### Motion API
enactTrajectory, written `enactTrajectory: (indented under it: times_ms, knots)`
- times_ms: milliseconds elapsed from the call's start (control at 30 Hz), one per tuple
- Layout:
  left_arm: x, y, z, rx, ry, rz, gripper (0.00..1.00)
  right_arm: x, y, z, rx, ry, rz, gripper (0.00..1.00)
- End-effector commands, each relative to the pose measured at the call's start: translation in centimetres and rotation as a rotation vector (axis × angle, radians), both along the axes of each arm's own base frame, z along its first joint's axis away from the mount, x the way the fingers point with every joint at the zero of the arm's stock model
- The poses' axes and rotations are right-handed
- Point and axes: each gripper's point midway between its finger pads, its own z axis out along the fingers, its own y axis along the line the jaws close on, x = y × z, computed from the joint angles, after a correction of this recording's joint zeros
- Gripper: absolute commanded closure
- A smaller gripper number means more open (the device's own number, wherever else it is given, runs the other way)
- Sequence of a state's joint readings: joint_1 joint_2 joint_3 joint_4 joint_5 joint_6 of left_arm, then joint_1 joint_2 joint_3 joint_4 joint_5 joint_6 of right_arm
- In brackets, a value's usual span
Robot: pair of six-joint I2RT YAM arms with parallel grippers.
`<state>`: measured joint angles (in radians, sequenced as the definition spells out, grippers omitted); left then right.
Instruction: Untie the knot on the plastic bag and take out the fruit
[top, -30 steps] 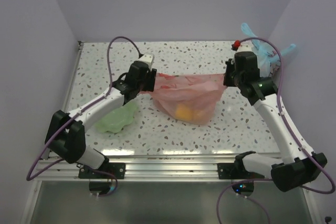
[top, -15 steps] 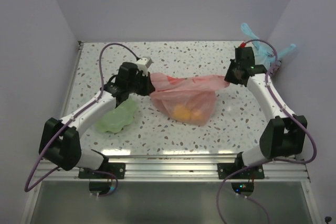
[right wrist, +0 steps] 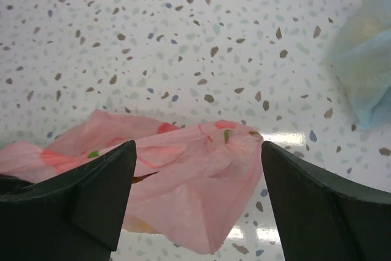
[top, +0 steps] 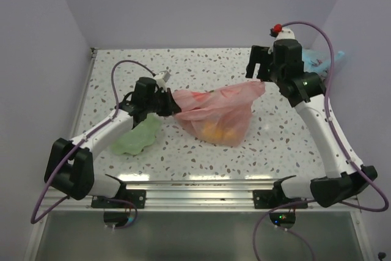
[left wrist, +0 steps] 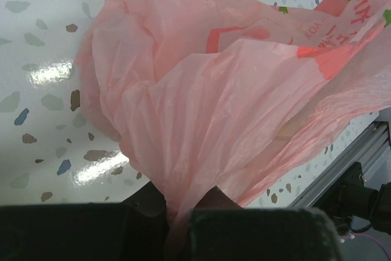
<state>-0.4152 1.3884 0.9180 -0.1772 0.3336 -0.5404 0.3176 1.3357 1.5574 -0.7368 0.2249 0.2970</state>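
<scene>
The pink plastic bag (top: 214, 109) lies crumpled in the middle of the table, and yellow-orange fruit (top: 217, 131) shows through its lower side. My left gripper (top: 171, 106) is shut on the bag's left edge. In the left wrist view the pink film (left wrist: 201, 108) runs down into the pinch of that gripper (left wrist: 178, 207). My right gripper (top: 257, 65) hangs open just above the bag's right ear (top: 255, 90), not touching it. The right wrist view shows that gripper (right wrist: 198, 151) open with the ear (right wrist: 201, 169) lying below its spread fingers. No knot shows in any view.
A green bowl-like piece (top: 137, 137) lies under the left forearm. A light blue bag (top: 321, 59) sits at the back right, behind the right arm, and appears as a blue blur (right wrist: 366, 71) in the right wrist view. Walls close in left, back and right.
The right gripper has opened and let go of the bag's right ear, then risen; the ear still stands up. The left gripper closed on the bag's left edge and moved slightly toward the front.
</scene>
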Motion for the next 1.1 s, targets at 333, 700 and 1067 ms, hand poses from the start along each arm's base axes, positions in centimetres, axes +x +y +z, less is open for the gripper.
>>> enactTrajectory:
  times_ms: [333,700,1067]
  knots:
    - [1.2,-1.2,4.5,-0.107,-0.068,0.033,1.0,-2.3,12.2,-3.5,0.0,0.041,0.338,0.19]
    - [2.1,-1.2,3.6,-0.142,-0.056,0.12,1.0,-8.7,11.8,-18.8,0.031,0.316,0.322,0.46]
    - [4.4,-3.1,2.2,-0.304,0.025,0.157,1.0,-16.0,8.8,-28.8,0.101,0.49,0.301,0.8]
